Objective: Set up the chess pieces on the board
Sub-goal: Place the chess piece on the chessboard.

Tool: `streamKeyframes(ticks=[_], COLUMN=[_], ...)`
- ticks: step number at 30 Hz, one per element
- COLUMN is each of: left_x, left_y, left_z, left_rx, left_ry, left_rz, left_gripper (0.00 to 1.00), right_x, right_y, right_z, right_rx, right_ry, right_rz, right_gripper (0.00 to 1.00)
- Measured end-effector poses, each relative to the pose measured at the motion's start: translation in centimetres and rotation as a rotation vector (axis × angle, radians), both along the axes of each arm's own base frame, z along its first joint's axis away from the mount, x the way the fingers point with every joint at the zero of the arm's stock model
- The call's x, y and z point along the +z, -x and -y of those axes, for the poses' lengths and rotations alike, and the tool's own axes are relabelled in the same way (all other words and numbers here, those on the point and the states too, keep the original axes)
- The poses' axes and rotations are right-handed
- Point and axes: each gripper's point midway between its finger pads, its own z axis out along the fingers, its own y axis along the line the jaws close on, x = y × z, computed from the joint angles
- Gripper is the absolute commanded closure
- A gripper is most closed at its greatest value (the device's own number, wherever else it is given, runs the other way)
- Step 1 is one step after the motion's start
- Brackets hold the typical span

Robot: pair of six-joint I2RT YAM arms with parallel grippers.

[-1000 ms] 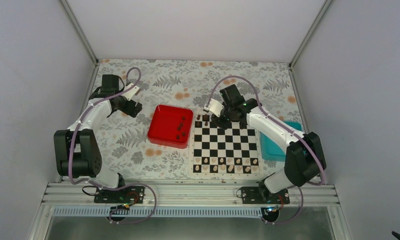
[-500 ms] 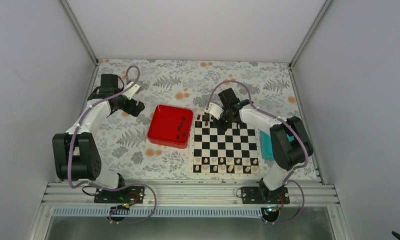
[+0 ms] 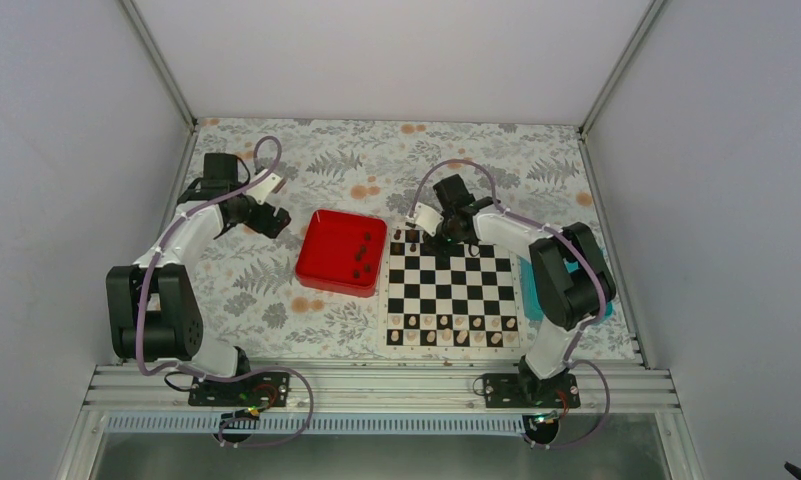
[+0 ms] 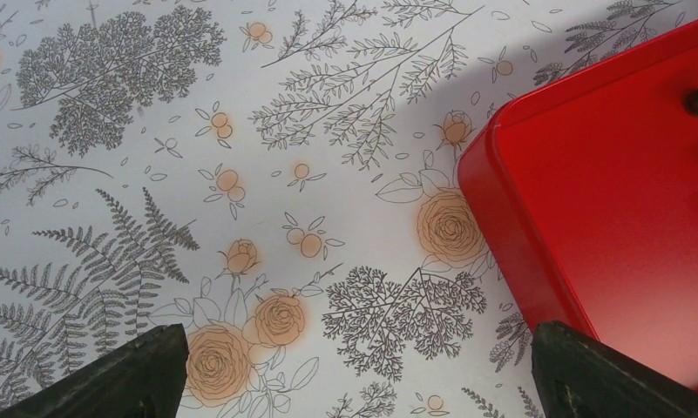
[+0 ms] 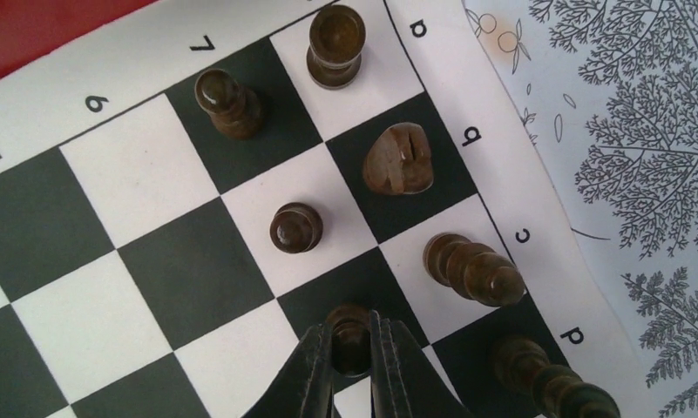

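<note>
The flowered table [image 3: 376, 150] spreads under both my arms. On its right half lies the board [image 3: 456, 285], square to the near edge. The red tray [image 3: 326, 255] sits just beside the board's left edge. The teal tray [image 3: 531, 295] lies against its right edge, mostly hidden behind my right arm.

My left gripper [image 4: 362, 374] hangs over bare cloth beside the red tray's far-left corner. Its jaws are spread wide with nothing between them. My right gripper [image 5: 352, 326] is down at the board's far-left corner, jaws clamped on a dark pawn [image 5: 351, 340]. That pawn sits over a black square in the second row from the far edge. I cannot tell whether its foot touches the board.

The other dark chess pieces [image 5: 398, 158] crowd close around my fingertips. Four stand in the far row beside the letters; the nearest two flank my jaws on the right. Two more pawns [image 5: 295, 228] stand in the second row to the left of the held one, the nearer a square away. A few dark spare pieces [image 3: 359, 255] lie in the red tray. The pale pieces [image 3: 454, 328] fill the board's two near rows, well apart from my jaws.
</note>
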Motion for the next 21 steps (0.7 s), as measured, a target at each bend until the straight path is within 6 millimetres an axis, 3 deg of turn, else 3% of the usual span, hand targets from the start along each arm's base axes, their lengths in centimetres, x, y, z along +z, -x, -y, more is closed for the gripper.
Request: streamKeyframes(ticks=[21], left_x=[-0.42], left_y=[0.25], left_z=[0.12], left_rx=[-0.005], left_ry=[0.006], left_rz=[-0.007], left_gripper=[0.03], right_x=[-0.87], right_y=[-0.36], right_z=[-0.15], right_rx=[-0.001], right_ry=[0.005], right_rz=[-0.007], right_gripper=[0.91])
